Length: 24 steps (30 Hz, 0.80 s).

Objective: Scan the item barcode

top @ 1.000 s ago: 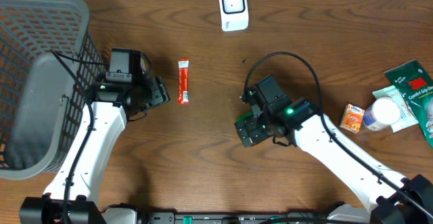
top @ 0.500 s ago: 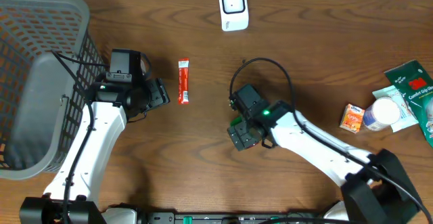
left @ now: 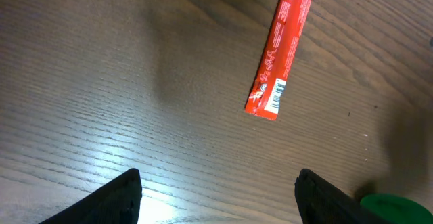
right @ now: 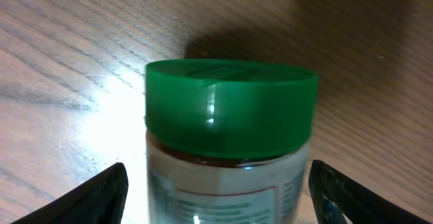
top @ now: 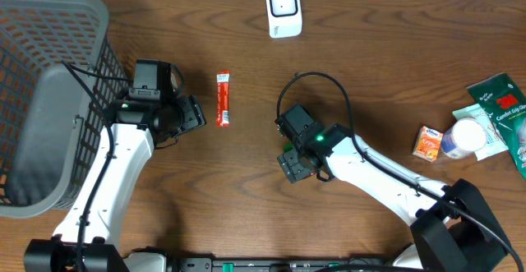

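Observation:
A jar with a green lid (right: 230,109) and a white label stands between the fingers of my right gripper (right: 218,183). The gripper is open, with a gap showing on each side of the jar. From overhead the right gripper (top: 294,163) covers the jar almost wholly. A red sachet (top: 223,99) lies flat on the table, its barcode end (left: 274,104) facing my left gripper (left: 220,183). That gripper is open and empty, a short way left of the sachet (left: 281,48). A white scanner (top: 283,9) stands at the far edge.
A grey mesh basket (top: 49,25) fills the left side of the table. At the right edge lie an orange carton (top: 427,143), a white-capped bottle (top: 465,137) and green packets (top: 500,101). The right arm's cable (top: 316,79) loops above its wrist.
My right arm has moved down towards the table and its jaws have narrowed a little around the jar. The left arm and the sachet have not moved.

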{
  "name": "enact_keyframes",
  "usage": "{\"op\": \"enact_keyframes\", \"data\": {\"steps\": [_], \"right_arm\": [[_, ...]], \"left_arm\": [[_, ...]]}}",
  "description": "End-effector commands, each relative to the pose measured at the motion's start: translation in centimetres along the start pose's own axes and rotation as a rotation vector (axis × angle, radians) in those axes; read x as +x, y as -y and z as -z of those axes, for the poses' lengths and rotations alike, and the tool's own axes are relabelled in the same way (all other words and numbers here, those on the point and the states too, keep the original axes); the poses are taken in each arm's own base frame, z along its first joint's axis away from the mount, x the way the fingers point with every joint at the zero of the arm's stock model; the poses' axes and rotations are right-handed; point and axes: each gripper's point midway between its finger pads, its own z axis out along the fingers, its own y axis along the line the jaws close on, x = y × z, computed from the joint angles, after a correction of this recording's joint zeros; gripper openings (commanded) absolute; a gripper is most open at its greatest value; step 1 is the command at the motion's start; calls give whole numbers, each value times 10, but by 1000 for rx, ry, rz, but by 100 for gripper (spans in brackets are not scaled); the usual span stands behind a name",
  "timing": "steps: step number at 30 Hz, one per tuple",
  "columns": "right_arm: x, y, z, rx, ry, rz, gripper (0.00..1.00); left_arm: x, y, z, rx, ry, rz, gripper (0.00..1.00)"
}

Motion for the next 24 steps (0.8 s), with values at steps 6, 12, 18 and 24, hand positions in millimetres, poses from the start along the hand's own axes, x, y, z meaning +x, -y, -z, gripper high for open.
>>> {"op": "enact_keyframes", "data": {"steps": [6, 12, 18, 24], "right_arm": [[5, 4, -5, 34, -1, -2, 81], [10, 5, -14, 33, 6, -3, 81], [3, 3, -14, 26, 34, -6, 75], [3, 3, -12, 26, 36, -6, 67]], "left_arm": [[-5, 0, 4, -6, 18, -2, 73], [-5, 0, 4, -6, 18, -2, 72], [-5, 0, 4, -6, 18, -2, 72], [-5, 0, 4, -6, 18, -2, 72]]}}
